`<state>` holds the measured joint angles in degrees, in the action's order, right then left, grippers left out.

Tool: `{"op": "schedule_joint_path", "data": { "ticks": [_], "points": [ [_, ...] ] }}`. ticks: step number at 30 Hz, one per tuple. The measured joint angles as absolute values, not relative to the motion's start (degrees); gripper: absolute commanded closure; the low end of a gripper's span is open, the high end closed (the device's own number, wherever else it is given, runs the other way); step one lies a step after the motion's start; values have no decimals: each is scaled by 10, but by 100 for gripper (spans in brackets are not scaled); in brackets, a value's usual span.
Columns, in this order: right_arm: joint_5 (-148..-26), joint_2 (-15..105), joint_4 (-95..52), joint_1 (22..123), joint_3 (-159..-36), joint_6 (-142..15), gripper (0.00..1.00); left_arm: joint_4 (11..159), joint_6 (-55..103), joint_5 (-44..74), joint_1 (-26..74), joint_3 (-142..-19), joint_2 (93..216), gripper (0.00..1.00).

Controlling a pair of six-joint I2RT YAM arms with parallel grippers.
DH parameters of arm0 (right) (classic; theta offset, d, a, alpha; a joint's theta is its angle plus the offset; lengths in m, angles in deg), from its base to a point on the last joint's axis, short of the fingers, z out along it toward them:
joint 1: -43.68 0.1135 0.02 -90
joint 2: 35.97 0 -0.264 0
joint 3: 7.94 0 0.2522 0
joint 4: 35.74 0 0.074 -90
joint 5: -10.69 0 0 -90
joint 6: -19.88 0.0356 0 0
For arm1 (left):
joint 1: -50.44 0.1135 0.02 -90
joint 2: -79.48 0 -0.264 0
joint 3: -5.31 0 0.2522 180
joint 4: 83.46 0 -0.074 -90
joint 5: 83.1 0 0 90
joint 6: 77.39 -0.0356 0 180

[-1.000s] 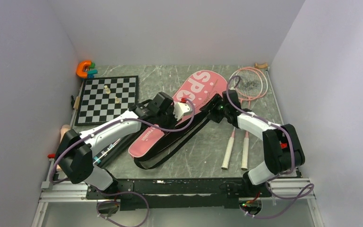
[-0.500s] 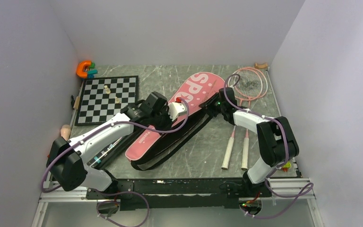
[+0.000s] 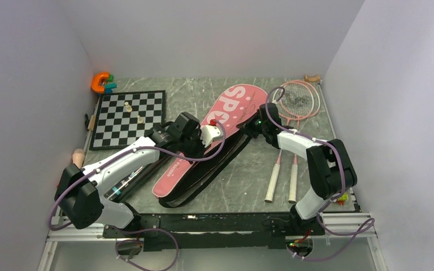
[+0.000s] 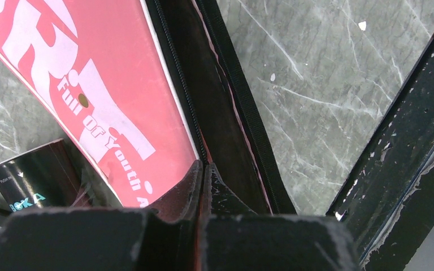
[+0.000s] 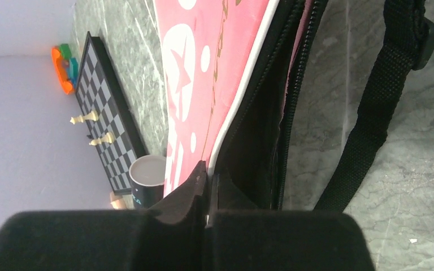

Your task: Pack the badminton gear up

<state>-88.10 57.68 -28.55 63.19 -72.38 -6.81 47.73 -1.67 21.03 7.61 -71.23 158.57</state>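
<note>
Item: large pink racket-shaped fabric bag [image 3: 233,104], diagonal mid-table. My left gripper [image 4: 203,169] and right gripper [image 5: 206,176] each pinch its open zippered edge, fingers closed. Bare marble table [image 3: 248,169] separates it from two pink-framed rackets [image 3: 299,99].

My counter [image 3: 243,180] is grey-green marbled stone. A black-and-white chessboard [image 3: 127,118] lies flat on it at the far left, close to the left wall. Two pale chess pieces stand upright on the board: the far piece [image 3: 127,105] toward its back edge, the near piece [image 3: 139,119] closer to the middle and a little to the right. Beyond the board's far left corner an orange U-shaped toy [image 3: 99,82] sits by the wall, with a small green-and-blue part [image 3: 111,87] touching its open side. A little wooden block [image 3: 312,78] rests in the far right corner. A pale peg [image 3: 78,155] sits off the board's near left corner, at the counter's edge.
</note>
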Motion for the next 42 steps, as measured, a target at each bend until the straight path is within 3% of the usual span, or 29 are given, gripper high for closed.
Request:
{"op": "schedule_joint_path", "data": {
  "ticks": [4,9,22,24,26,28,30,31,37,42],
  "points": [
    [-874,568,-283,637,-723,-67,100,477,-17,204,75,-715,1586,50],
    [-852,543,-260,671,-727,-71,100,492,-22,196,69,-735,1588,33],
    [-777,437,-146,742,-761,-74,100,547,-14,174,14,-807,1668,30],
    [-767,428,-138,747,-761,-73,100,555,-12,171,14,-797,1673,31],
    [-758,427,-127,753,-762,-71,100,556,-12,169,15,-789,1675,40],
    [-751,427,-120,756,-764,-70,100,556,-13,162,14,-786,1678,59],
    [-748,427,-115,758,-764,-71,94,556,-14,153,14,-786,1682,89],
    [-747,427,-114,759,-764,-71,91,556,-18,145,14,-786,1684,98],
    [-744,427,-105,758,-764,-81,54,566,-18,99,13,-777,1690,100],
    [-766,415,-84,744,-764,-110,39,568,-18,72,16,-770,1690,100]
  ]
}}
